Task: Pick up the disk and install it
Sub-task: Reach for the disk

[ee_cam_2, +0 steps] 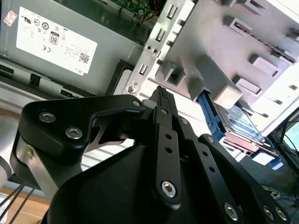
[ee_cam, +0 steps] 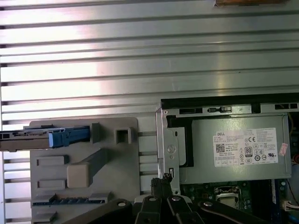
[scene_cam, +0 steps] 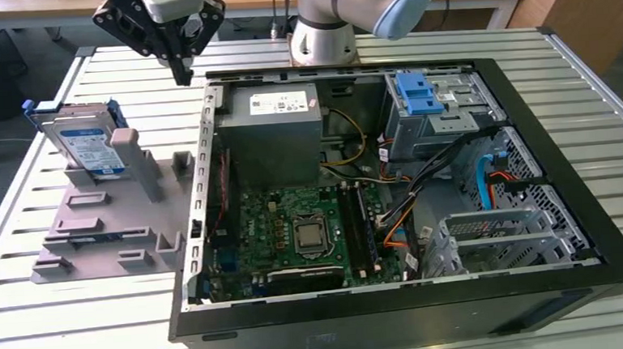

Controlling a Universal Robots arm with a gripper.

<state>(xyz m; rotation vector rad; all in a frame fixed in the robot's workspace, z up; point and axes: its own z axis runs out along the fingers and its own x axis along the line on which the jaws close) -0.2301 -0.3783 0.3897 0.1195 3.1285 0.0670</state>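
The disk [scene_cam: 85, 142] stands on edge in a grey holder [scene_cam: 104, 228] at the exterior view's left, silver with a white-and-blue label and blue rails. My gripper [scene_cam: 184, 73] hangs above the table at the far left corner of the open computer case [scene_cam: 573, 207], apart from the disk, its fingers shut with nothing between them. In the first wrist view the disk [ee_cam: 42, 140] shows edge-on in the holder [ee_cam: 117, 172], with the gripper [ee_cam: 163, 179] over the case's corner. The second wrist view has the gripper [ee_cam_2: 161, 93] before the holder [ee_cam_2: 243, 42] and the disk [ee_cam_2: 243, 122].
Inside the case sit a grey power supply [scene_cam: 276, 128], a green motherboard [scene_cam: 304, 224] and a drive bay with a blue latch [scene_cam: 419, 95]. The case and holder rest on a slatted metal table [scene_cam: 445, 45]. The arm's base [scene_cam: 323, 40] stands behind the case.
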